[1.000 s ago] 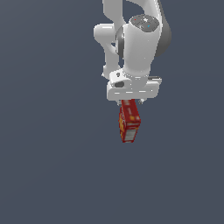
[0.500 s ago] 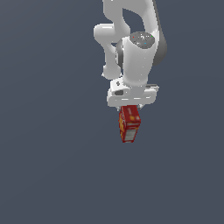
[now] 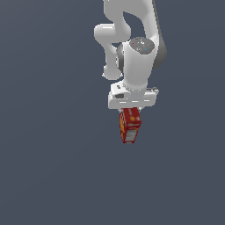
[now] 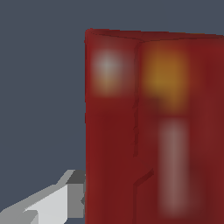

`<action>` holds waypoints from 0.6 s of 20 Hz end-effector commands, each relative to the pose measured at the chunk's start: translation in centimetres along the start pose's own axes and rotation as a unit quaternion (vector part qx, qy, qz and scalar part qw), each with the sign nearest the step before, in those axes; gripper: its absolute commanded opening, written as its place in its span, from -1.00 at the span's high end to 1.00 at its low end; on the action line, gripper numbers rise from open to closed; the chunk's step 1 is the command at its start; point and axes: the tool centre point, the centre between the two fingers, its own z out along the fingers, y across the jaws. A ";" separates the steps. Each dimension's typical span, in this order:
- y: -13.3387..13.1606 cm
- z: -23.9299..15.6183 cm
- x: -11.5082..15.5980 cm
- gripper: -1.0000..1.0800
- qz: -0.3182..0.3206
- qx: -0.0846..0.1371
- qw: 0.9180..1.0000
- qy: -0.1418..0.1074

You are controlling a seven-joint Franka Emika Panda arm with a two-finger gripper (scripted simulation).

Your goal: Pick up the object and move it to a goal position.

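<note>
The white arm (image 3: 136,57) is reaching down from the top of the exterior view, and the gripper (image 3: 131,110) is sitting at its lower end, directly above the cracker box (image 3: 129,125). The box is standing straight below the gripper's flat white body, its upper end tucked up under that body and its long edges running downward, slightly tilted. The fingertips themselves are hidden there, so that view is not showing how the jaws are standing.

In the wrist view the red box (image 4: 153,127) is filling most of the picture, blurred, with an orange patch and pale smears on its face and one sharp vertical edge facing open background. One grey-white finger (image 4: 57,203) is pressing against that side of the box near its end closest to the camera; the other finger is out of sight behind the box. The gripper is closed on the box, holding it.

Plain dark blue-grey background is surrounding the box on every side: below its lower end, and toward both the exterior view's left and right, open room is lying well apart from any other edge.
</note>
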 end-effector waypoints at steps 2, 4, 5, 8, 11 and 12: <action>0.0 0.1 0.0 1.00 0.000 0.000 1.000 0.000; 0.0 0.1 0.0 1.00 0.000 0.000 1.000 0.000; 0.0 0.1 0.0 1.00 0.000 0.000 1.000 0.000; -0.1 -0.1 0.0 1.00 0.000 0.000 1.000 0.000; -0.3 -0.8 0.0 1.00 0.000 0.000 1.000 0.000; -0.5 -1.1 -0.1 1.00 0.000 0.000 1.000 0.000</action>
